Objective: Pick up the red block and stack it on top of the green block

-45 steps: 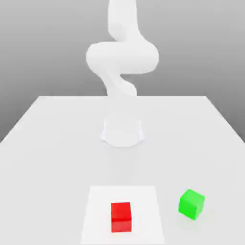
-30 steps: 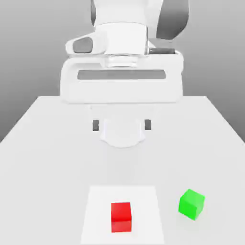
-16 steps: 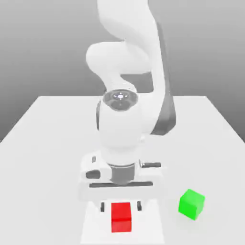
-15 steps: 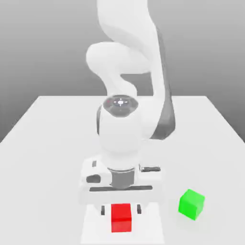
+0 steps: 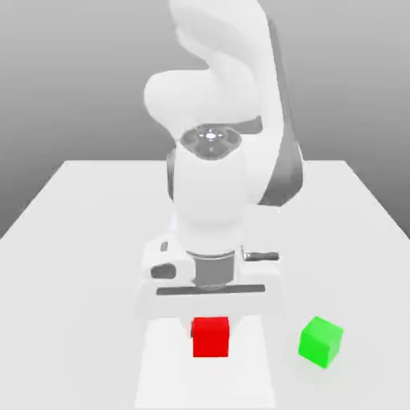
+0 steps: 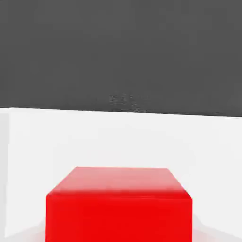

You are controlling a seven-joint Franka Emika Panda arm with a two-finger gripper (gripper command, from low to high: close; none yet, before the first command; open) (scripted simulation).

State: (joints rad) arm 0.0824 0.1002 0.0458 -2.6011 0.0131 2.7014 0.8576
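Observation:
The red block (image 5: 211, 337) hangs just under the white hand in the exterior view, raised a little off the table, and it looms close in the hand view (image 6: 119, 205). My gripper (image 5: 211, 328) is shut on it, with the hand's wide body right above the block. The green block (image 5: 320, 342) rests on the table toward the exterior view's right, apart from the red block and at about the same depth.
A paler square patch (image 5: 172, 376) marks the white table (image 5: 72, 264) beneath the red block. The arm's bulky links and base rise behind the hand, in the middle of the table.
The hand came down over the red block with its fingers on either side, closed on it, and has now risen slightly with the block, shifting a bit to the exterior view's right.

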